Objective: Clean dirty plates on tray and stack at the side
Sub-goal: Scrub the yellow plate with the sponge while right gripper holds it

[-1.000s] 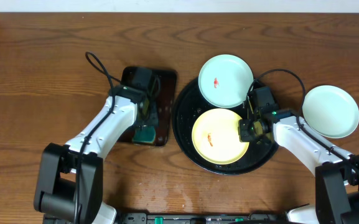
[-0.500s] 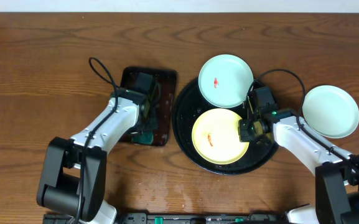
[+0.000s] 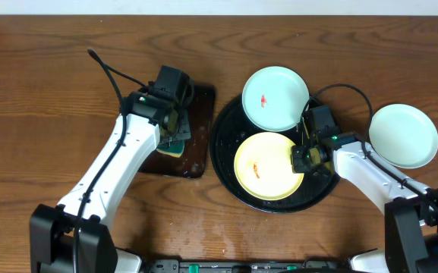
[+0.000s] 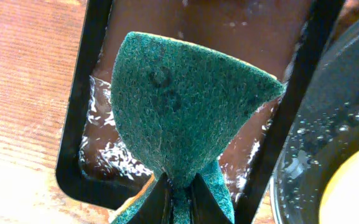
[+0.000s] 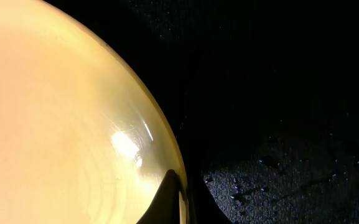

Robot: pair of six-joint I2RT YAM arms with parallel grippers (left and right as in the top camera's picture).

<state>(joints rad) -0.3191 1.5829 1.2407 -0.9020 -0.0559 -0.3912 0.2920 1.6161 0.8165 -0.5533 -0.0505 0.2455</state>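
1. Here, the left gripper (image 4: 178,198) has its fingers pressed together on the lower fold of a green sponge (image 4: 185,106). The sponge is bunched over the wet rectangular tray (image 4: 79,99), left of centre in the overhead view. Only a narrow pinch of pad is held, so a hard sideways scrub could probably drag it out of the jaws.
2. The right gripper (image 3: 304,158) is pinching the right rim of the yellow plate (image 3: 260,186). This plate lies in the lower half of the round black tray (image 3: 223,140), at centre frame. The hold is on a thin, glossy edge. Wiping pressure on the far side may tip the plate or let the rim slip free.
3. A red smear (image 3: 256,168) sits just left of the yellow plate's middle, and it must be reached without striking the right gripper.
4. A mint plate (image 3: 275,98), also smeared, rests across the tray's upper rim. Its lower edge meets the yellow plate, though overlap cannot be judged. A shove on the yellow plate could slide it off the rim.
5. A second mint plate (image 3: 403,135) lies on the table (image 3: 51,76) at right, apart from the tray and beside the right arm. A swing of that arm might knock it.
6. Water droplets (image 5: 291,180) on the tray suggest low friction, so plates may skate.
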